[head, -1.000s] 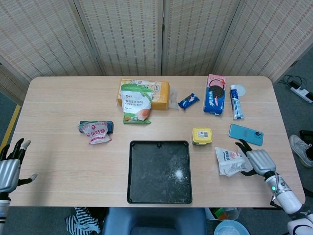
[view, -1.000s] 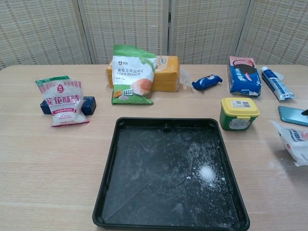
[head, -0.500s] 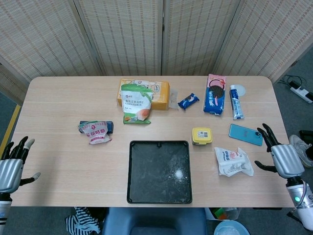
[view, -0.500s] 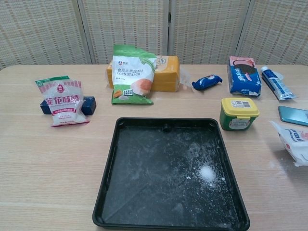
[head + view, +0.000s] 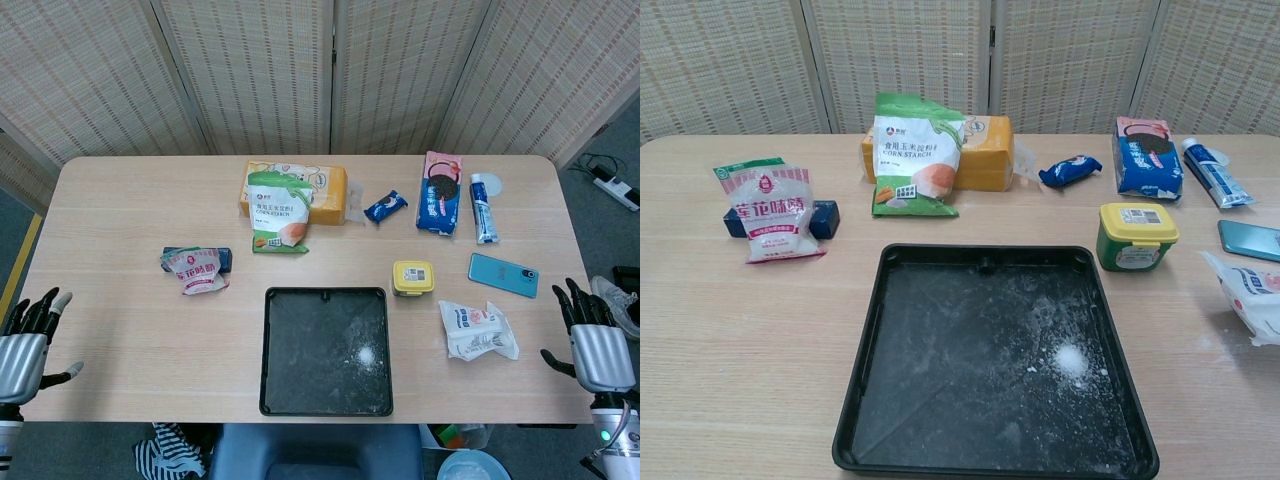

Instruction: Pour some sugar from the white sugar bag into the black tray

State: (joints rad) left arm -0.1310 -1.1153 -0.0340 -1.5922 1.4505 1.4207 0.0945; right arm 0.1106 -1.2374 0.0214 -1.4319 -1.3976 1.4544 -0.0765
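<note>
Sugar lay in the black tray (image 5: 326,350); the white sugar bag (image 5: 477,329) rested beside it. Both the left hand (image 5: 22,348) and right hand (image 5: 597,345) were spread, empty. Pouring appeared complete; nothing further seemed required.

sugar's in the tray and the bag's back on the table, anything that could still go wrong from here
The crumpled white sugar bag lies on its side beside the black tray; if its mouth is open, more sugar may spill onto the wooden table. White dust already shows around the bag. The teal phone and yellow-lidded green tub sit close by, so the right hand, now open off the table edge, might knock them if it reaches in again.
</note>
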